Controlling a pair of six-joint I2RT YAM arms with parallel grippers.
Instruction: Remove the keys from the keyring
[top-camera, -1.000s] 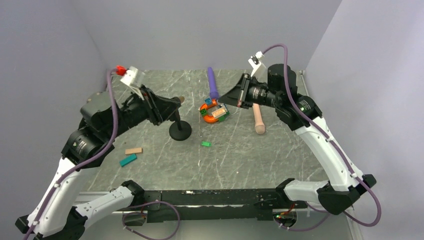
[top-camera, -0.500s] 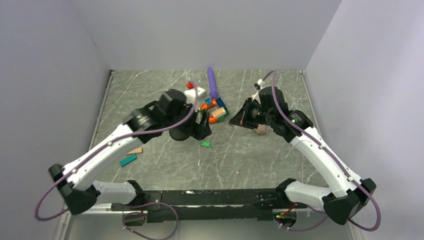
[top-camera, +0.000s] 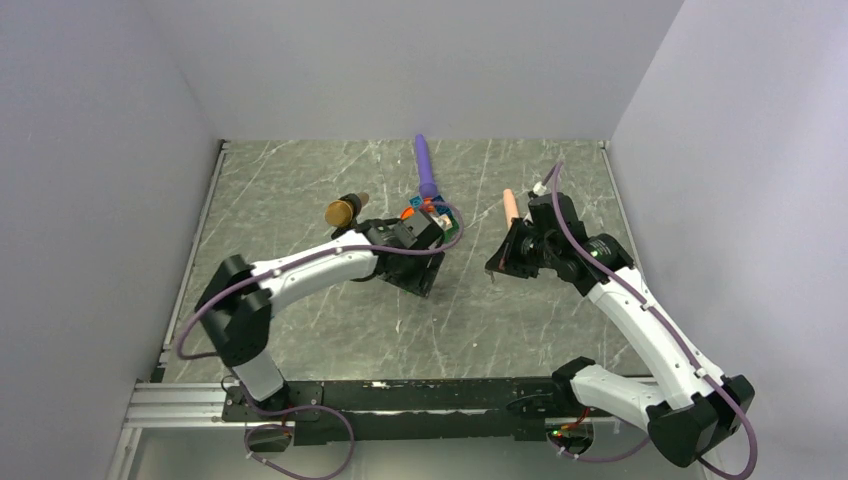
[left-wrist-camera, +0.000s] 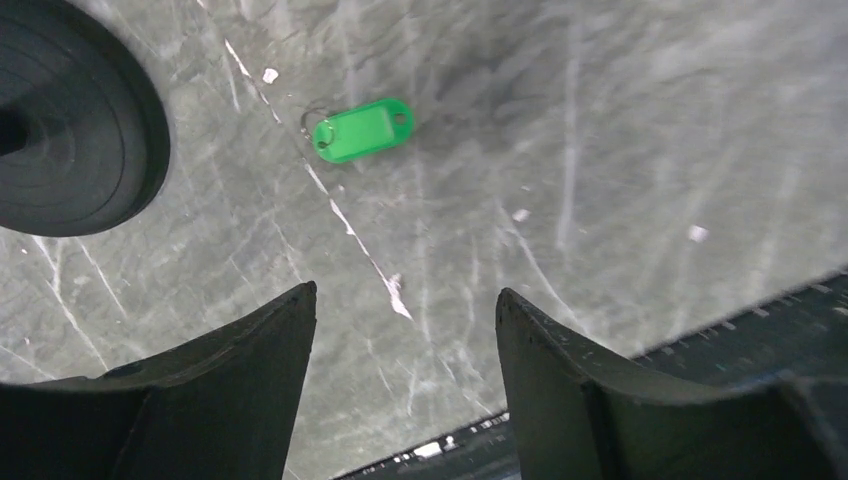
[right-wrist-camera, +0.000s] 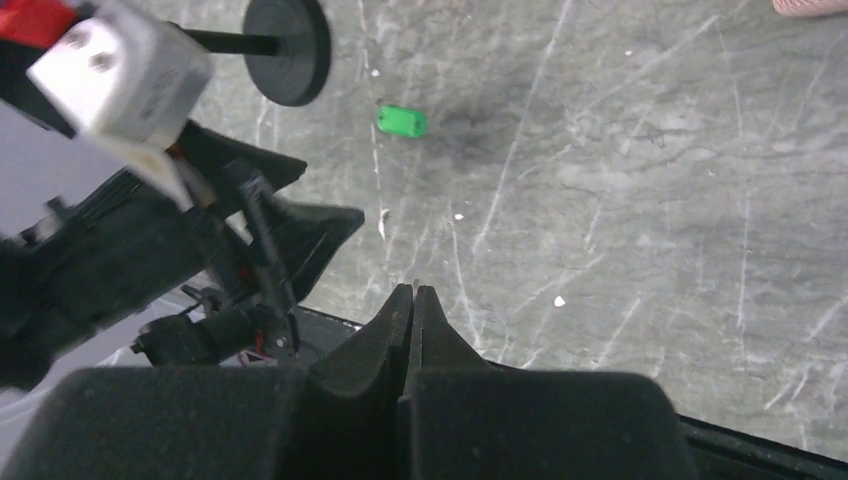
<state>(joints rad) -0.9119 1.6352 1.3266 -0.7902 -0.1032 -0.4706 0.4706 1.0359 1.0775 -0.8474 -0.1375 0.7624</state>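
Top view, left gripper: reached out low over the middle of the marble table, just in front of the toys. Its jaw gap cannot be read from here.
Top view, right gripper: tilted down toward the table, apart from the left gripper, with a peach peg just behind it.
Top view, far side: a purple stick lies behind the toys.
Left wrist, jaws: spread wide with nothing between them, only bare marble below.
Left wrist, key: a flat, bright-green oblong tag with rounded ends. It has a small hole at one end and a round eye at the other. It lies flat on the table ahead of the jaws, clear of them.
Left wrist, ring: a thin, faint grey wire loop at the key's eye end, seemingly threaded through it.
Left wrist, stand: a black round base near the ring, not touching it.
Right wrist, jaws: pressed together tip to tip, gripping a small thin thing.
Right wrist, key: a small green oblong on the marble, well ahead of the closed tips and near the stand's disc. The ring is too small to make out.
Right wrist, left gripper: it sits at the left of the view with dark fingers parted. A white block sits on its wrist.
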